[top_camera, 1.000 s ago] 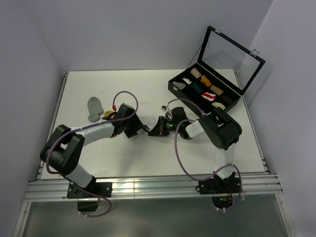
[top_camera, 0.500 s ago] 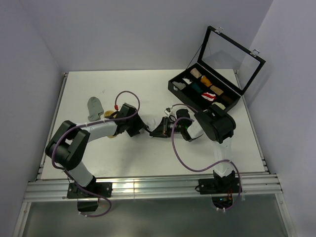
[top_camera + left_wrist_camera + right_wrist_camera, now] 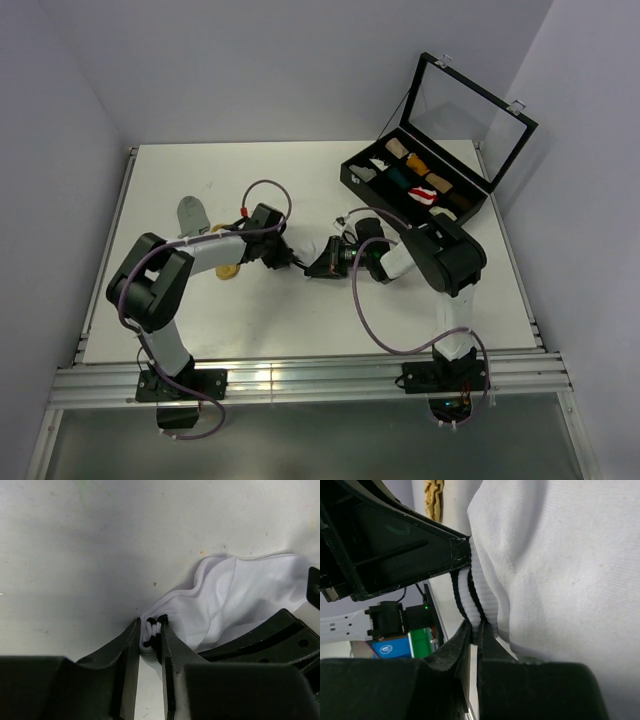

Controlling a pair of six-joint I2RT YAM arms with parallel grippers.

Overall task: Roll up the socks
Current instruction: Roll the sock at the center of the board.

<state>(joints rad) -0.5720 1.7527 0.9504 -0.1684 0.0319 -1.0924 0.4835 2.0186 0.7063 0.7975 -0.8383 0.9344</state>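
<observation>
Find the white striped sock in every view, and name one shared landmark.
Top external: the white sock barely shows mid-table, between left gripper and right gripper.
Left wrist: centre-right, cuff pinched by the left gripper.
Right wrist: fills the right side, cuff in the right gripper.
Shared landmark: the left gripper, in all three.

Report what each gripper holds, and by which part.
Both hold the white sock. The left gripper pinches its black-striped cuff, and the right gripper pinches the same cuff.
</observation>
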